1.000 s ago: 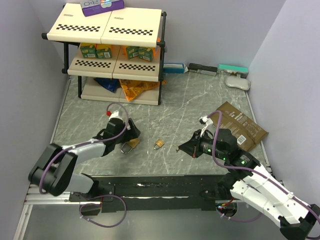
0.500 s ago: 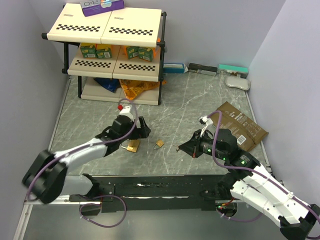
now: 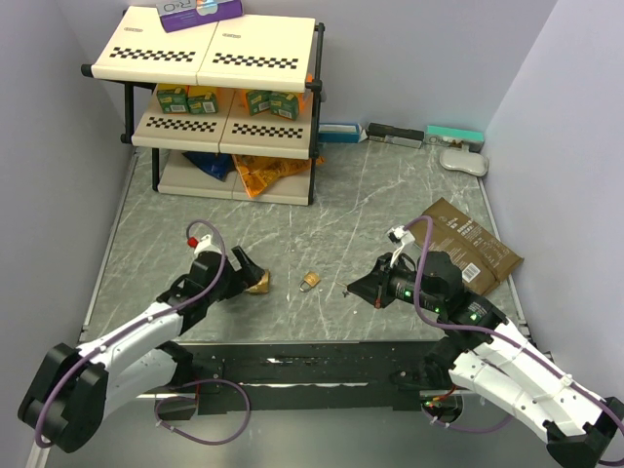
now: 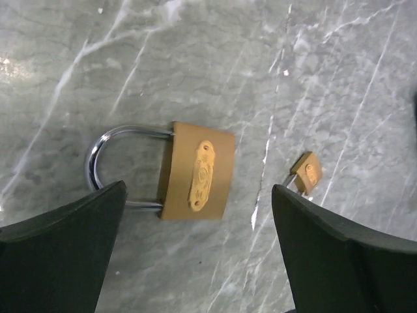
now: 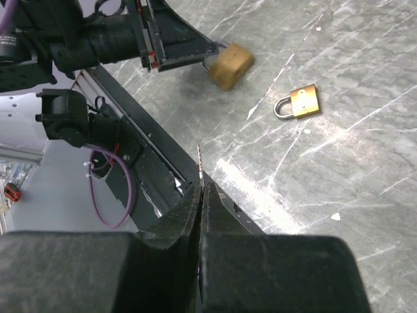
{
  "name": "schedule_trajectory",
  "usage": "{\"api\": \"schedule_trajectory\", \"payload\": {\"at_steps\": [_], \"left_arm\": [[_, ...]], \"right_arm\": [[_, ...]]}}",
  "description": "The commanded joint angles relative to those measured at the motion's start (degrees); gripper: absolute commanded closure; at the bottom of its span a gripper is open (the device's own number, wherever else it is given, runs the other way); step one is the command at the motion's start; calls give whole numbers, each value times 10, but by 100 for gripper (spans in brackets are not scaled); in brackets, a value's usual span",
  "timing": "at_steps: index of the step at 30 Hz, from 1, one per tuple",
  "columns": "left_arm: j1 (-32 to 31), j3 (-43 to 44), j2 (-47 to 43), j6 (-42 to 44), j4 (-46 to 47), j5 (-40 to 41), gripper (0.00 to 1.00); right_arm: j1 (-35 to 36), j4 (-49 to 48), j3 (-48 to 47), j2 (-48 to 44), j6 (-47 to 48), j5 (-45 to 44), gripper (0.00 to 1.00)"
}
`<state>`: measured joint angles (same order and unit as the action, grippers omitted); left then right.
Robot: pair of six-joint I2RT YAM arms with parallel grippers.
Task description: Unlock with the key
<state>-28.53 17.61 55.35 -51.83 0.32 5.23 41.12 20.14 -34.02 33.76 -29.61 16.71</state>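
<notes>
you have the slim dark metal key [image 5: 199,162] pinched in the right gripper [image 5: 201,195], jaws pressed together on it, held above the grey marble table [image 5: 339,163] and well apart from both locks. nothing is unlocked yet, and the key is in no keyhole. the left gripper [image 3: 242,270] hangs spread wide over the larger brass padlock [image 4: 197,171], gripping nothing. only the left wrist view shows its shackle seated, with the smaller brass padlock [image 4: 306,171] near it. the right wrist view shows the key only edge-on.

Can make out only an edge-on sliver of the slim dark metal key [image 5: 199,166], the rest buried between the pinched black fingers of the right gripper [image 5: 201,194]. Get just a blur for the larger brass padlock [image 5: 229,65] there. Lose part of its silver shackle [image 4: 104,147] behind a finger [image 4: 62,254] of the left gripper [image 4: 199,192].
</notes>
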Motion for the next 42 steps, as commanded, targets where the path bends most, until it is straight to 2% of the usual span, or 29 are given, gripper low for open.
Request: {"api": "schedule_trajectory", "payload": {"at_steps": [1, 5, 8, 12, 17, 24, 29, 42], "left_arm": [[7, -2, 13, -19, -8, -16, 1], [12, 1, 57, -5, 30, -19, 1], [14, 22, 91, 9, 23, -16, 1], [14, 26, 64, 23, 26, -12, 1], [15, 44, 22, 58, -36, 33, 1], [17, 59, 84, 60, -7, -6, 1], [17, 63, 84, 64, 17, -15, 1], [20, 180, 264, 115, 51, -17, 1]], "right_arm": [[6, -19, 1, -4, -7, -2, 100], [5, -16, 1, -5, -8, -3, 100], [6, -9, 0, -9, -8, -4, 100], [6, -2, -1, -17, -7, -11, 100], [6, -12, 2, -8, -7, -6, 100], [9, -26, 4, 10, -8, 4, 100], [9, -11, 4, -6, -7, -12, 100], [10, 2, -2, -5, -4, -21, 100]]}}
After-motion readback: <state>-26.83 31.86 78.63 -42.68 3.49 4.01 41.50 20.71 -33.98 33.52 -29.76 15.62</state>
